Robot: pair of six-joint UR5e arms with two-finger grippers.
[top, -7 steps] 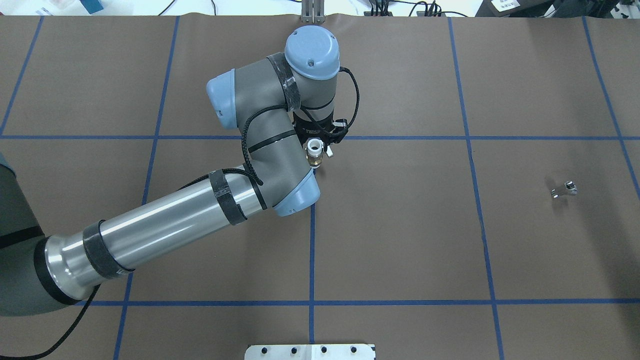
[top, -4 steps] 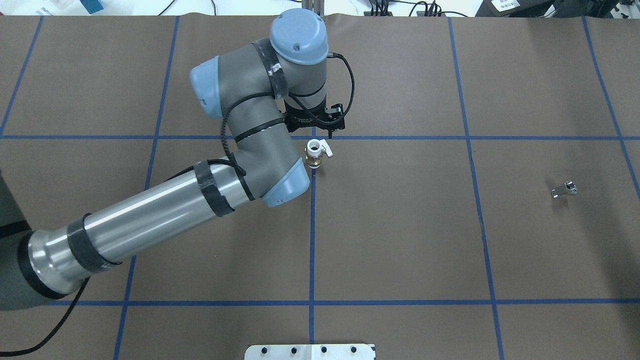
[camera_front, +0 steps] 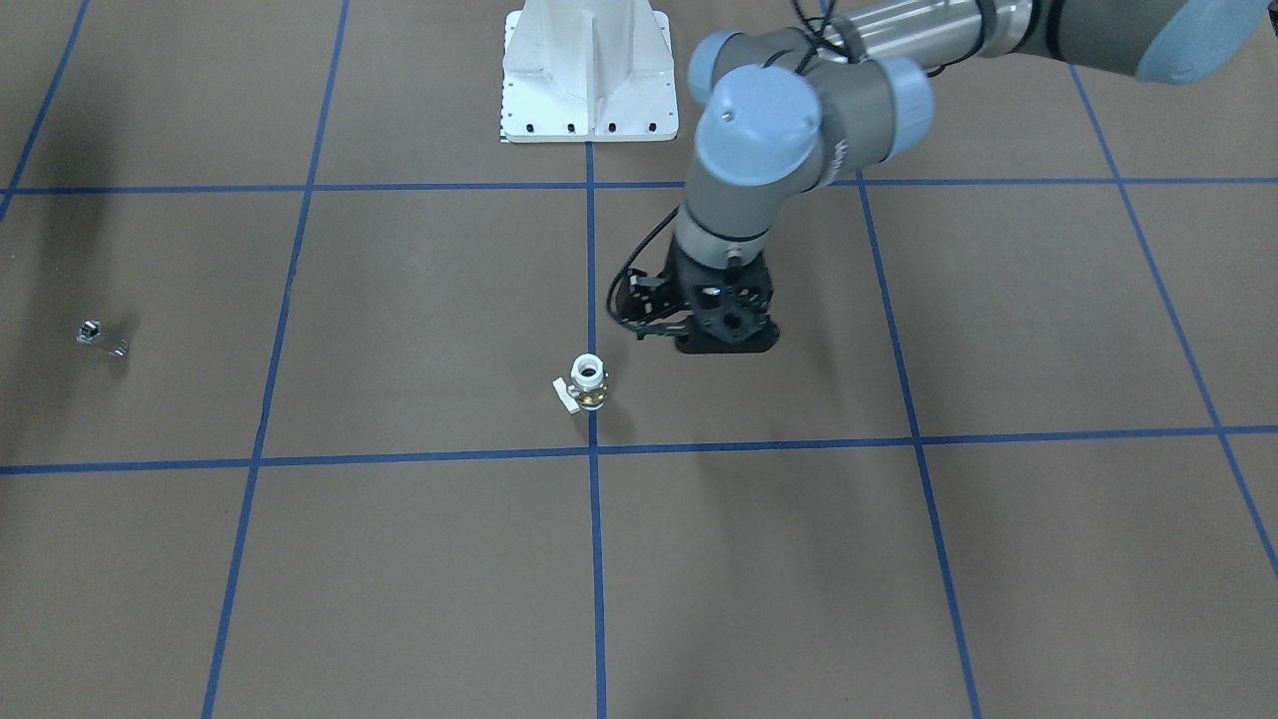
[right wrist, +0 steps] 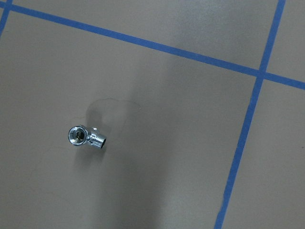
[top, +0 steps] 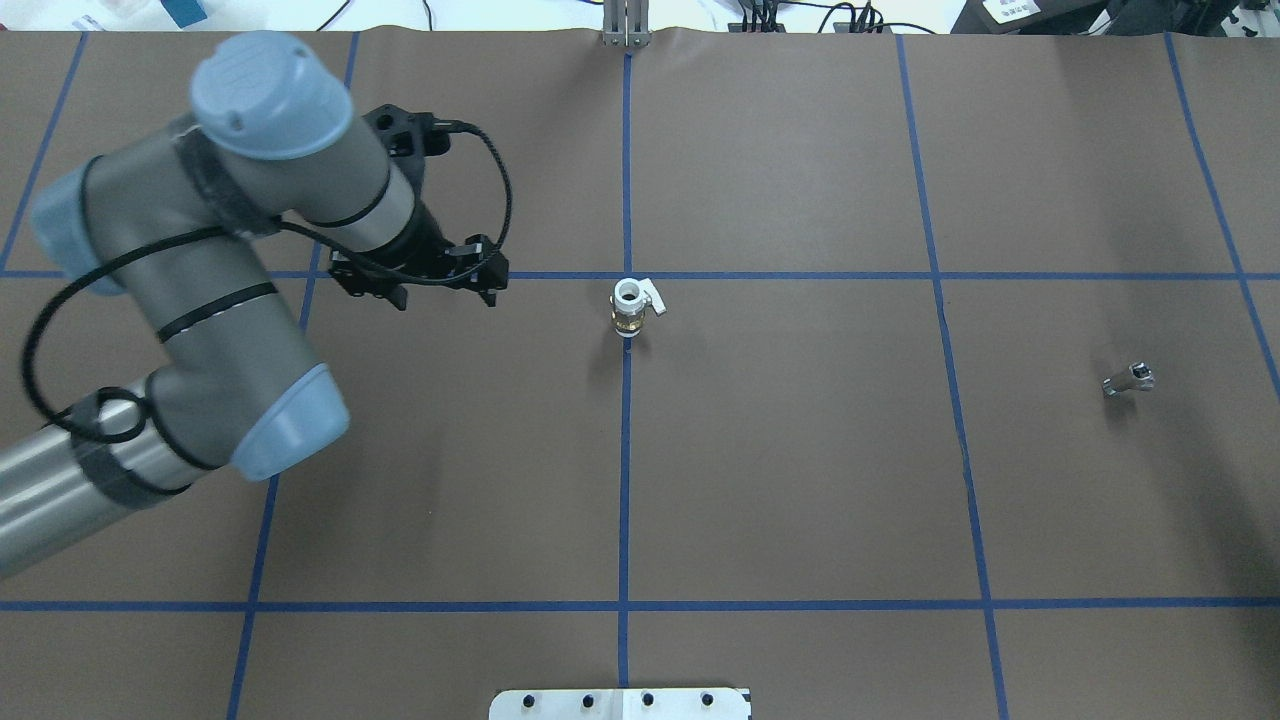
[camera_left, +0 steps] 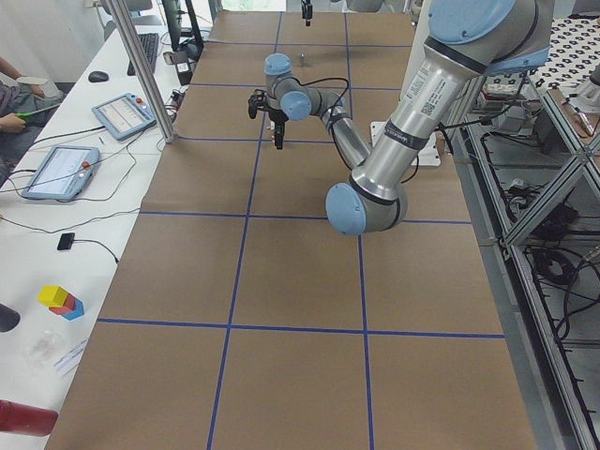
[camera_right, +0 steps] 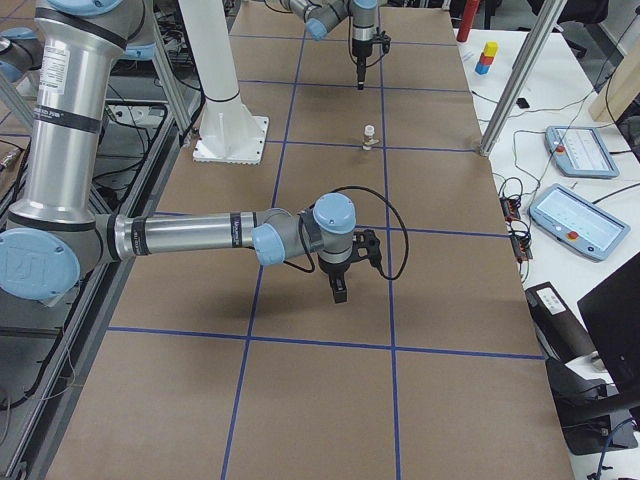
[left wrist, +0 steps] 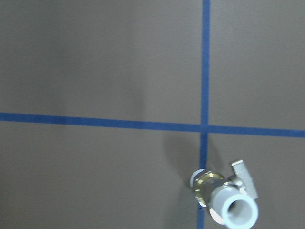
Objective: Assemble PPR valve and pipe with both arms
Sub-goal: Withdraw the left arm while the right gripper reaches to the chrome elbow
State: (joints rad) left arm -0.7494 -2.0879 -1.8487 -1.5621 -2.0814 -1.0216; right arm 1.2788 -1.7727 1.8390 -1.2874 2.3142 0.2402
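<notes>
While the valve (top: 630, 304) stands upright on the worktop (top: 800, 480) beside a blue-line crossing (top: 627, 275), the left hand (camera_front: 726, 338) hangs apart from it and the pipe (top: 1128, 380) lies well off. Both that hand and the right hand (camera_right: 340, 290) are open.

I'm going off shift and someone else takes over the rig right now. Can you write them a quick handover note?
Left gripper: holds nothing and is off to one side of the PPR valve. It is open.
Right gripper: above the table, not holding the pipe. It is open.
The valve stands upright on the centre blue tape line, touched by neither gripper.
The pipe lies on its side on the robot's right, and shows in the right wrist view.
Done: nothing is joined yet.
Left: grasp both parts and fit the pipe to the valve.
</notes>
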